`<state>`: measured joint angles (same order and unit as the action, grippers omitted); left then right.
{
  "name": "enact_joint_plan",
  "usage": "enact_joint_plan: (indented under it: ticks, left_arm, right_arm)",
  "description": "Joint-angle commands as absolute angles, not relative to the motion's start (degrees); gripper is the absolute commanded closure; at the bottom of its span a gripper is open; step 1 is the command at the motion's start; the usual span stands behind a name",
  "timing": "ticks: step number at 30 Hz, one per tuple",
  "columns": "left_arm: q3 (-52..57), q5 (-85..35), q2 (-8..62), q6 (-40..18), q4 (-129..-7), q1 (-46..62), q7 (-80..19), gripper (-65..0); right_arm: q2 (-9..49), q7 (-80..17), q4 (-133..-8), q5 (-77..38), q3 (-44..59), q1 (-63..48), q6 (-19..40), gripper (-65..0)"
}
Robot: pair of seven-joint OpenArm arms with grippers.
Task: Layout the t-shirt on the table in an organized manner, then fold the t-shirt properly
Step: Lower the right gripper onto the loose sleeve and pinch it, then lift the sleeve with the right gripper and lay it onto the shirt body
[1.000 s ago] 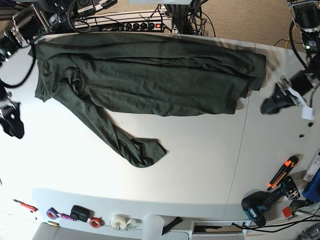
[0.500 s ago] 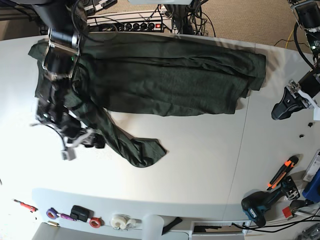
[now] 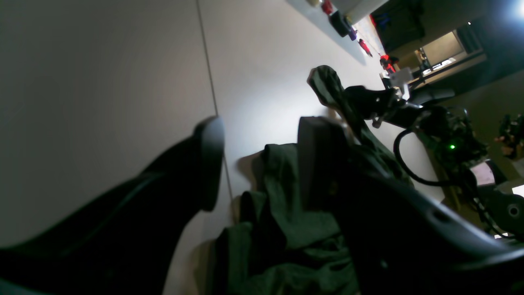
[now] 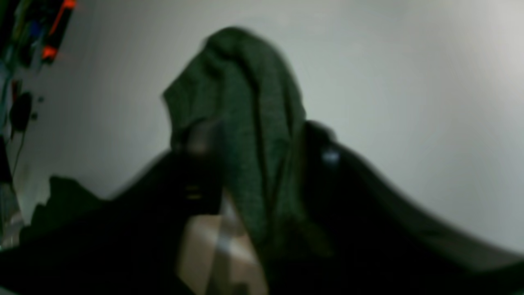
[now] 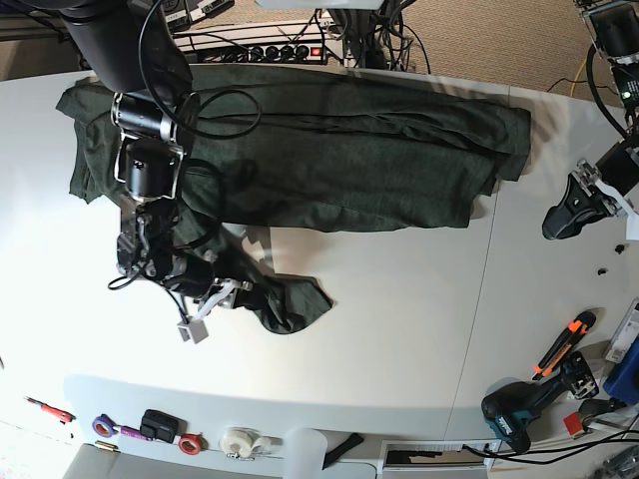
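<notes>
A bunched fold of the green shirt [image 4: 249,123] rises between the dark, blurred fingers [image 4: 196,180] of the right gripper [image 4: 254,180], with the white table [image 4: 409,82] behind.

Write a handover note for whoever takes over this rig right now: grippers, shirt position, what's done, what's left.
Right gripper: on the t-shirt, closing around its stray sleeve; firm grip not confirmed.
Left gripper: open, empty, hovering beside the shirt's other end.
T-shirt: bunched along the table's far side, one sleeve trailing toward the near edge.
Done: nothing laid flat.
Left: spread it out, then fold.
</notes>
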<state>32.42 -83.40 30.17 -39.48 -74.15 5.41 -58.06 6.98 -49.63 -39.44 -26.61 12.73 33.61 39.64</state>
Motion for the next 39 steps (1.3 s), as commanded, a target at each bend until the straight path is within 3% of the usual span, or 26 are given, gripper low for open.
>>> enact_joint_plan:
  ticks: [1,2,6,12,19,24,28,33,39]
  left_arm:
    - [32.9,-85.0,31.6,-40.0,-75.0,4.8,-57.1,-29.6]
    - [32.9,-85.0,31.6,-40.0,-75.0,4.8,-57.2,-29.6]
    - [32.9,-85.0,31.6,-40.0,-75.0,4.8,-57.2,-29.6]
    - [32.9,-85.0,31.6,-40.0,-75.0,4.8,-57.0,-29.6]
    - [32.9,-85.0,31.6,-40.0,-75.0,4.8,-57.0,-28.3]
    - [32.9,-85.0,31.6,-40.0,-75.0,4.8,-57.0,-28.3]
    - [32.9,-85.0,31.6,-40.0,-75.0,4.8,-57.0,-28.3]
    - [32.9,-85.0,31.6,-40.0,-75.0,4.8,-57.0,-28.3]
    - [32.9,-85.0,31.6,-40.0,-75.0,4.8,-57.0,-28.3]
  right_arm:
    - [8.2,-50.1,-40.2,-25.9,12.8,34.8,39.4,-8.1]
    - [8.6,-49.7,-40.7,-25.8,12.8,34.8,39.4,0.0]
    - [11.3,-51.5,-46.4,-26.6,14.6,34.7,39.4,0.0]
    - [11.7,-69.1,-70.4,-41.3,23.2,26.4,40.0,0.0]
    - [4.2,-75.0,-107.2,-49.2,27.0,4.3,40.0,0.0]
    - [-1.7,-74.9,-123.9,-50.8,24.2,-6.6,40.0,0.0]
    - [-4.5,-74.2,-127.5,-50.3,17.5,-10.8,40.0,0.0]
    - [-5.1,-68.7,-127.4,-37.5,8.0,-13.1,39.7,0.0]
    - [-5.1,-61.5,-127.4,-26.2,0.2,-13.3,33.7,0.0]
